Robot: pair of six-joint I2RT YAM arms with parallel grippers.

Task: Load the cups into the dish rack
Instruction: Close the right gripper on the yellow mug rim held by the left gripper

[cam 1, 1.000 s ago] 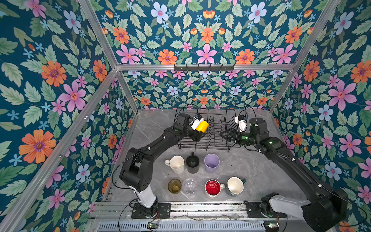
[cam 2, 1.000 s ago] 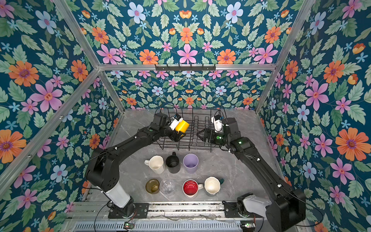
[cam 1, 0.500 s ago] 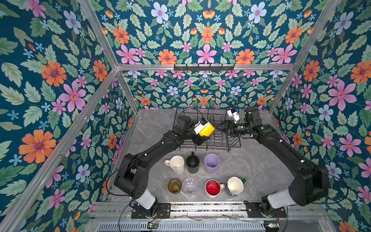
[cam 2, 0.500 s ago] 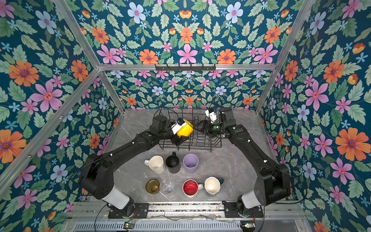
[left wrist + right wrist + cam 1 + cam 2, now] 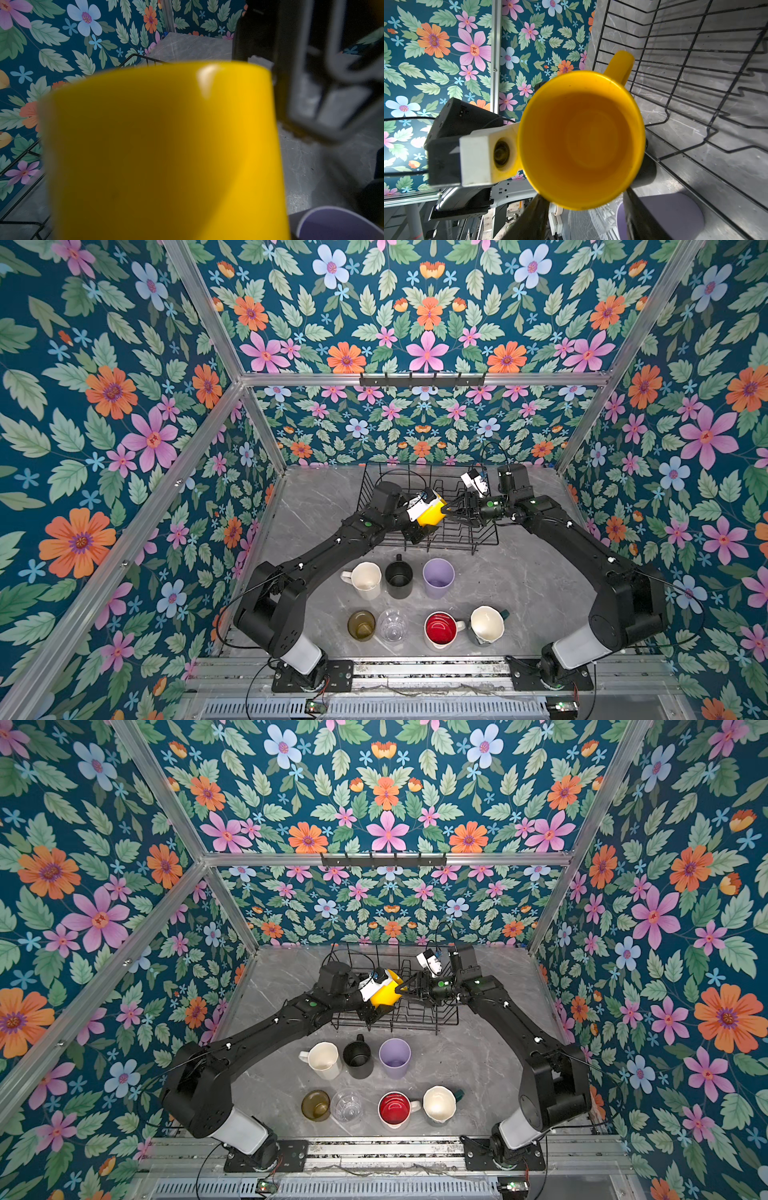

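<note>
The yellow cup lies on its side in the air above the dish rack, with my left gripper shut on its body. It fills the left wrist view and hides the fingers there. Its mouth faces my right gripper. In the right wrist view the dark fingers stand apart on either side of the cup's lower rim, and contact cannot be made out. Several cups stand in front of the rack: cream, black, lilac, olive glass, clear glass, red-inside, teal-outside.
A black hook rail hangs on the back wall above the rack. Both arms meet over the rack's front half. The rack's upright dividers lie just beside the held cup. Flowered walls close in the grey table on three sides.
My left gripper has carried the yellow cup rightward and turned its mouth toward the right arm. My right gripper has swung left to the cup's rim, and its jaws have narrowed.
</note>
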